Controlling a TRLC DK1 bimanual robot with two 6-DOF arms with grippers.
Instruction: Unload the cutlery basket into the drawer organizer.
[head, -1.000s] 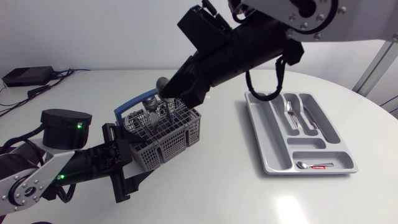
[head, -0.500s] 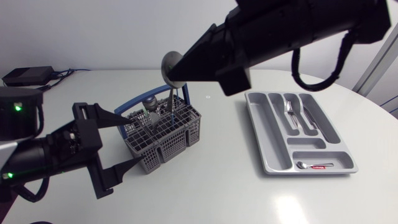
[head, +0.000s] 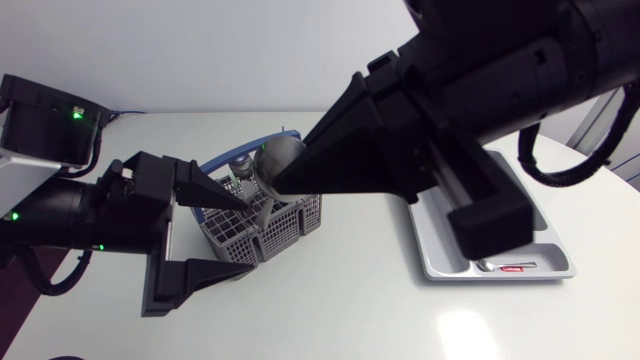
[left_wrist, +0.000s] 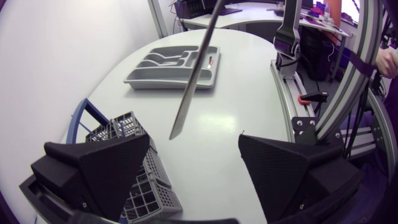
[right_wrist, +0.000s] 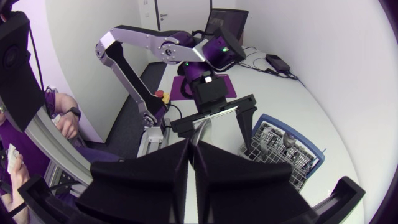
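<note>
Grips a spoon (head: 280, 158) with the right claw (right_wrist: 191, 144), just under the bowl, both fingers pressed tight on it from two sides. Stands now much higher and nearer to the head camera than one second ago, when still down at the basket (head: 292, 215); half a second ago, bowl already up but handle still inside the basket. Now fully out: in the left wrist view, hangs free in the air ahead of the left claw (left_wrist: 194, 142), touching nothing, handle end over the bare table (left_wrist: 211, 118) just beside the basket. As for the left claw, also higher than one second ago, away from the basket's side, released, fingers wide apart with nothing between them.

Means, in my judgement, the end of the pulling-out for this piece; the handover to the left claw, then the carry to the tray (head: 440, 268), at 3 o'clock from the basket, left to do. Still more cutlery (head: 241, 166) in the basket, so far from the end of the whole task.

About the direction: long axis almost upright, bowl on top, handle end pointing down to the table; in the head view, leaning a little, bowl at 1 o'clock, handle end toward 7 o'clock.
</note>
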